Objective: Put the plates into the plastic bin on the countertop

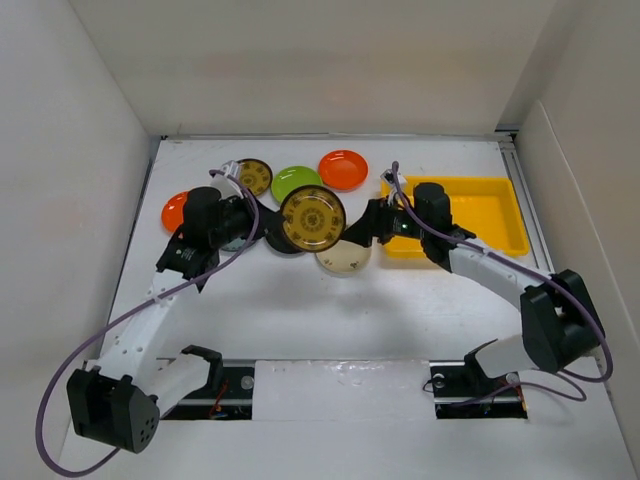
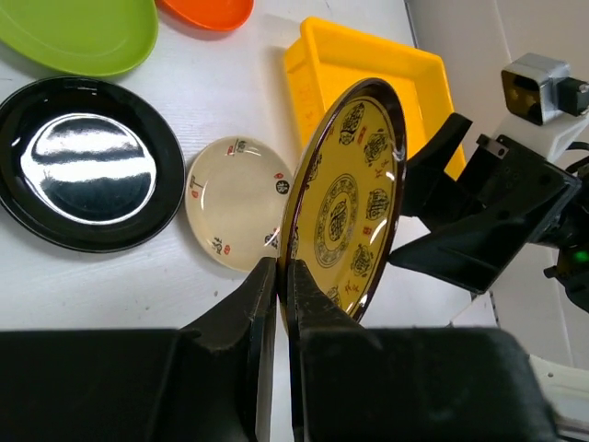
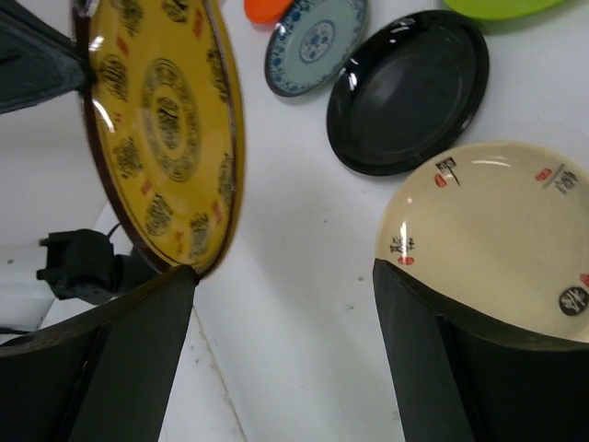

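Countertop [image 1: 330, 310] is viewed from above by top cam, arm bases at frame bottom. L wrist cam is set close behind left gripper [image 2: 282, 267], facing yellow bin [image 2: 386, 69]. R wrist cam is aimed opposite; gold-patterned plate [image 2: 345, 212], cream plate [image 2: 235, 198] & black plate [image 2: 87, 175] are shared by both wrist cams.

Left gripper [image 2: 283, 276] pinched on the gold plate [image 2: 345, 203], right gripper [image 3: 285, 276] spread wide, arms angled inward
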Robot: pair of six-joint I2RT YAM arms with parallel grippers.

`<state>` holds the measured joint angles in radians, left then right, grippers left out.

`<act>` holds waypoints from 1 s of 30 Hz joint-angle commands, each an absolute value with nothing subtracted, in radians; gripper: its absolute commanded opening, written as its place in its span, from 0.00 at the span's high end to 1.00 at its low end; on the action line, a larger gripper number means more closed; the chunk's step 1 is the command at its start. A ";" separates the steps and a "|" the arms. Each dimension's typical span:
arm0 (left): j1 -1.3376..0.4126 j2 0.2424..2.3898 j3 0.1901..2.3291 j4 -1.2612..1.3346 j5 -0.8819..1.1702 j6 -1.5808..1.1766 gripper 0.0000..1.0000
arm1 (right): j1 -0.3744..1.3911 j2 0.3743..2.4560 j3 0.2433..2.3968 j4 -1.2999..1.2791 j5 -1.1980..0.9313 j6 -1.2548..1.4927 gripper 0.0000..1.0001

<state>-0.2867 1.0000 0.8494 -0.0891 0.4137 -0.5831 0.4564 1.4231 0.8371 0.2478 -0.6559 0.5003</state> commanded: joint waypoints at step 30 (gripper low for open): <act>-0.295 0.965 1.045 -0.431 -0.133 -0.497 0.00 | -0.023 1.471 0.828 0.288 -0.437 0.595 1.00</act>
<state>-0.2951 0.9825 0.9966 -0.3527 -0.0147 -0.5602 -0.0257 1.4612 0.8196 0.2974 -0.4507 0.6281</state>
